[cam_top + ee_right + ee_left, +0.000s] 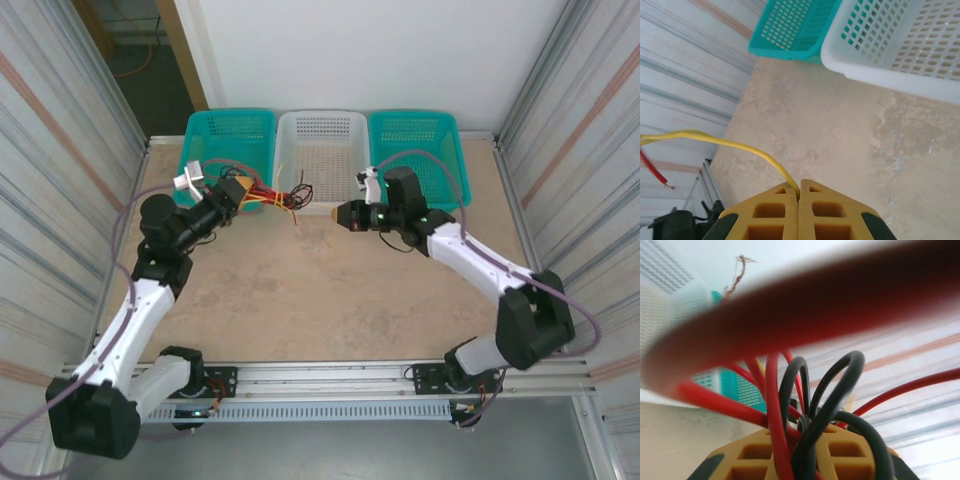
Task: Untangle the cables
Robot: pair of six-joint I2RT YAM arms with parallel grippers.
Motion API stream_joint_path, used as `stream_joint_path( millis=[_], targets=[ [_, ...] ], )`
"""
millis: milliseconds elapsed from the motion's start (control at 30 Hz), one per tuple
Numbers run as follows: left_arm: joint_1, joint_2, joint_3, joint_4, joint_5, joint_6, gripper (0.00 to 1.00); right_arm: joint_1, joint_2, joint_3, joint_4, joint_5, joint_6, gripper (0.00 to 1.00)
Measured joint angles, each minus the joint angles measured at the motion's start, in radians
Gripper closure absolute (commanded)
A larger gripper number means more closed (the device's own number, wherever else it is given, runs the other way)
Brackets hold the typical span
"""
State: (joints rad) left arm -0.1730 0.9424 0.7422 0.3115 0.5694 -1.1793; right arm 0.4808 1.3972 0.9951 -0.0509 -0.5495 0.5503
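Table: your pale, mottled table (330,290) sits between ribbed metal walls, with three baskets lined along its far edge.
Cables: the cables (272,196) are a knot of red and black loops held up off the table near its far edge, toward the far-left corner. In the left wrist view they (830,390) arch and cross over one another, so they look far from sorted.
Yellow wire: one yellow wire (740,146) curves away from the right fingertips toward the knot; a loose red end (655,172) hangs beside it.
Left claw: the left claw (245,190) is nearly closed, clamping the bundle where the loops spring out between its pads (755,455).
Right claw: the right claw (340,212) is fully closed, nipping the yellow wire at the very tips (799,192). It sits just in front of the white basket (322,114), apart from the left claw.
Step in hand: probably drawing the yellow wire out of the knot.
Doing it well: use the left claw as your anchor and pull the right one slowly toward the right edge, along the wire's own line.
Watch for: the red loops dragging along or cinching tight. If they do, stop and re-grip closer to the knot.
Risk: a tip pinch on so thin a wire may slip, and the basket rims could snag it.
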Motion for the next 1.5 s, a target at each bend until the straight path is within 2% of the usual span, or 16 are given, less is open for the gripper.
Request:
stream_joint_path(
  millis=[200, 333, 433, 600, 667, 800, 1000, 1100, 1133, 1167, 1200, 1367, 1500],
  targets=[
    [0.010, -0.066, 0.041, -0.240, -0.090, 0.125, 1.00, -0.114, -0.291, -0.111, -0.086, 0.045, 0.007, 1.00],
    [0.046, -0.066, 0.030, -0.299, -0.169, 0.169, 1.00, -0.264, -0.452, -0.147, -0.200, 0.121, 0.012, 1.00],
    [0.056, -0.059, 0.010, -0.322, -0.203, 0.188, 1.00, -0.362, -0.525, -0.147, -0.256, 0.143, 0.018, 1.00],
    [0.046, -0.010, -0.025, -0.333, -0.196, 0.192, 1.00, -0.444, -0.544, -0.103, -0.324, 0.150, 0.022, 1.00],
    [0.013, 0.010, -0.047, -0.335, -0.196, 0.195, 1.00, -0.449, -0.533, -0.052, -0.356, 0.159, 0.023, 1.00],
    [-0.123, 0.063, -0.083, -0.323, -0.187, 0.204, 1.00, -0.424, -0.507, 0.068, -0.393, 0.191, 0.022, 1.00],
    [-0.340, 0.179, -0.145, -0.228, -0.216, 0.190, 1.00, -0.283, -0.472, 0.163, -0.432, 0.280, 0.006, 1.00],
    [-0.393, 0.265, -0.149, -0.181, -0.231, 0.188, 0.55, -0.213, -0.448, 0.175, -0.449, 0.329, -0.010, 1.00],
    [-0.401, 0.291, -0.147, -0.178, -0.235, 0.190, 0.47, -0.192, -0.441, 0.175, -0.455, 0.347, -0.012, 1.00],
    [-0.406, 0.313, -0.146, -0.178, -0.241, 0.190, 0.23, -0.175, -0.433, 0.175, -0.459, 0.360, -0.013, 1.00],
    [-0.408, 0.333, -0.143, -0.179, -0.247, 0.192, 0.06, -0.154, -0.424, 0.175, -0.462, 0.378, -0.013, 1.00],
    [-0.410, 0.364, -0.126, -0.202, -0.265, 0.209, 0.04, -0.071, -0.386, 0.179, -0.475, 0.460, -0.021, 1.00],
    [-0.410, 0.291, -0.098, -0.308, -0.320, 0.250, 0.04, -0.034, -0.348, 0.186, -0.476, 0.509, -0.036, 1.00]
  ],
)
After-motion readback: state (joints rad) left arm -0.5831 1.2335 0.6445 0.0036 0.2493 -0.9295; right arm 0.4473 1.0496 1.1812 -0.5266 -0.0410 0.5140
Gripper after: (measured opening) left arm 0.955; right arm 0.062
